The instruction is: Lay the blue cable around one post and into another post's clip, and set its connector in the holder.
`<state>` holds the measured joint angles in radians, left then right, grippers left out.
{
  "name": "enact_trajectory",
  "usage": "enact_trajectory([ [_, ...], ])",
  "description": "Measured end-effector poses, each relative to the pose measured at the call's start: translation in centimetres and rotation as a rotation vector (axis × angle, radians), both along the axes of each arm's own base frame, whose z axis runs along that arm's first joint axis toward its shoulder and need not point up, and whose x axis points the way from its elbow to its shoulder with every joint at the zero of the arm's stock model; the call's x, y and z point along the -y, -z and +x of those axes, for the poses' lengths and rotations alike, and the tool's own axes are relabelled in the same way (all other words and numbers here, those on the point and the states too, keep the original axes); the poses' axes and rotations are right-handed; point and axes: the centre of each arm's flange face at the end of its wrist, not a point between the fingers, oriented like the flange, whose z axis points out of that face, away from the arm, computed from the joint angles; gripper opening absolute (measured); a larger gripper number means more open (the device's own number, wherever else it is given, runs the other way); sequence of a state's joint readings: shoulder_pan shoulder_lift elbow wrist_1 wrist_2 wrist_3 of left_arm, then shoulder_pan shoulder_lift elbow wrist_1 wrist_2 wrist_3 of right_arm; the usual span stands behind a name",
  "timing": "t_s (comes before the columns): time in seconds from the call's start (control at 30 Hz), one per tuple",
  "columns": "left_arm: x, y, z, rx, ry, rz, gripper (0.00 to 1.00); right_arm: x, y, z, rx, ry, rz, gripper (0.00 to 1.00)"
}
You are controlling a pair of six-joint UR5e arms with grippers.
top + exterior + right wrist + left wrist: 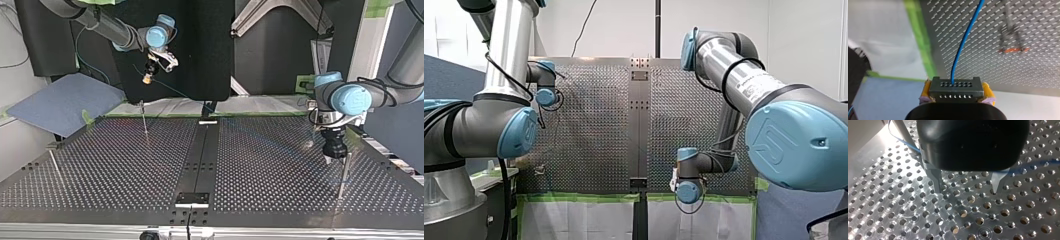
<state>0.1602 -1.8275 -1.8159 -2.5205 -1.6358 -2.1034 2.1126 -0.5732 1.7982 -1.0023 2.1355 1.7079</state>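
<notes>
Nearest my right wrist camera, my right gripper (957,94) has its yellow pads (926,88) pinched on the dark connector (956,85). The connector sits square between them, its rows of small holes facing the camera. The blue cable (965,42) leaves the middle of that face and arcs away above the perforated table (1048,62). Further out stands a blurred clip post (1008,27) with an orange piece (1013,50) across it, apart from the cable. On my left wrist camera, my left gripper (967,186) hangs with its metal fingers (935,176) spread wide, and only table holes show between them. Their tips are close over the surface, though I cannot tell whether they touch it. Beyond one finger a slim post (903,132) rises, and the cable curves across its foot; I cannot say whether the two are in contact. In the top view, a small black plate (192,198) sits at the near edge on the centre strip. Further in, my left gripper is low at the view's right, just beside the slim post. Two more thin rods (144,120) stand on the view's left half. Farthest off, my right gripper is held high at the view's left, past the table's far edge. From it the cable runs down as a faint line toward the far end of the centre strip.
</notes>
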Motion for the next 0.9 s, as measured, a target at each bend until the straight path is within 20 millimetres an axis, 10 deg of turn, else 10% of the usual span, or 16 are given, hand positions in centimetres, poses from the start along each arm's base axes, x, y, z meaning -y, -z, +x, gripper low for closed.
enact_trajectory([
  [0.47, -0.2, 0.0, 0.0, 0.0, -0.004, 0.002, 1.0, -3.6, 7.7, -8.7, -0.015, 0.08, 0.118, 0.0],
  [0.9, -0.2, -0.1, 0.0, 0.001, -0.003, 0.002, 1.0, -2.4, 12.6, -13.6, 0.039, 0.155, 0.104, 0.0],
])
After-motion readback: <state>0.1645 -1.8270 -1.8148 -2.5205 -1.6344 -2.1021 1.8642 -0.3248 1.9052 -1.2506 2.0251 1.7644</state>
